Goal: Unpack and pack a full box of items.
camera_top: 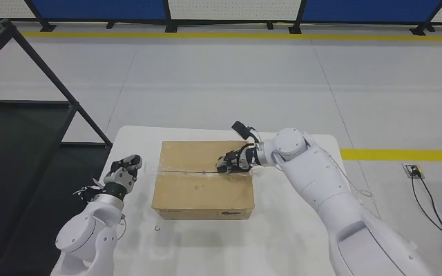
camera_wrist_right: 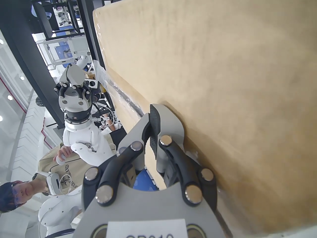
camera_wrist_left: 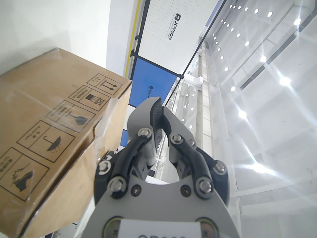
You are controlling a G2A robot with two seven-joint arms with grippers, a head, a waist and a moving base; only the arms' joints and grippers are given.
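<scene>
Cardboard box [camera_top: 204,186], shut and sealed along its top seam with clear tape [camera_top: 193,170], sits in the middle of the white counter [camera_top: 290,231]. The right claw [camera_top: 224,164] lies low over the box's top, toward its right side, with its tips at the taped seam. Its fingers are pinched together, and nothing can be seen between the pads. The left claw [camera_top: 131,163] is off the box's left end, near it but apart. It is likewise narrowed to a close and holds nothing. In the left wrist view, the box's end panel carries printed handling symbols, and a wrinkled tail of tape folds down over its edge. In the right wrist view, the top flaps lie flat under the tape.
</scene>
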